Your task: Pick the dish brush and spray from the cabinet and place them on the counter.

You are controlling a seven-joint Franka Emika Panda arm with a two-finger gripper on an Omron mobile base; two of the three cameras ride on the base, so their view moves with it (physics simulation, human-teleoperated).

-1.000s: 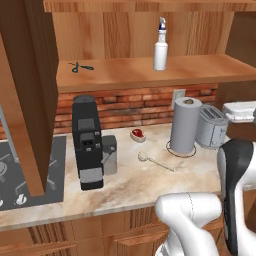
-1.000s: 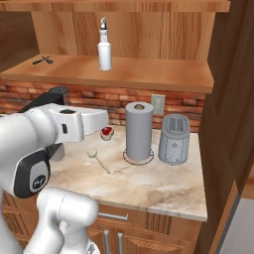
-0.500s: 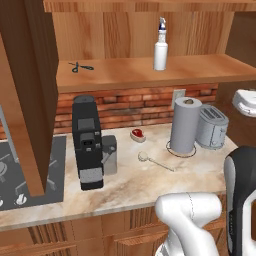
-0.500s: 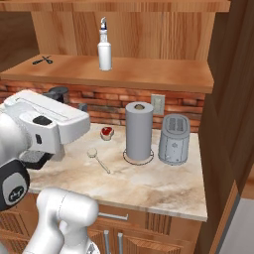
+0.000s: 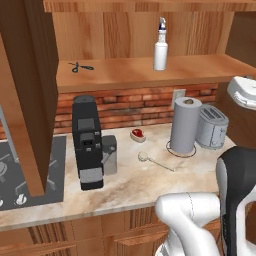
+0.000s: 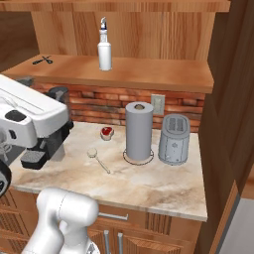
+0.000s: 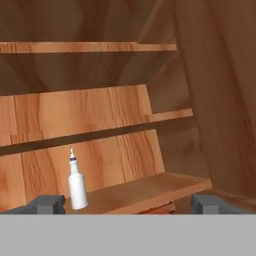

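Wooden shelf [image 5: 125, 72], slim white spray [image 5: 160, 49]

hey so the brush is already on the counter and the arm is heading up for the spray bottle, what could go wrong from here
1. The spray is slim and stands upright on the cabinet shelf; a finger nudging it first could tip it over.
2. In the hand view the open gripper has the bottle off to one side near a fingertip, so closing now might miss.
3. Coming down, it could knock the paper towel roll or toaster.
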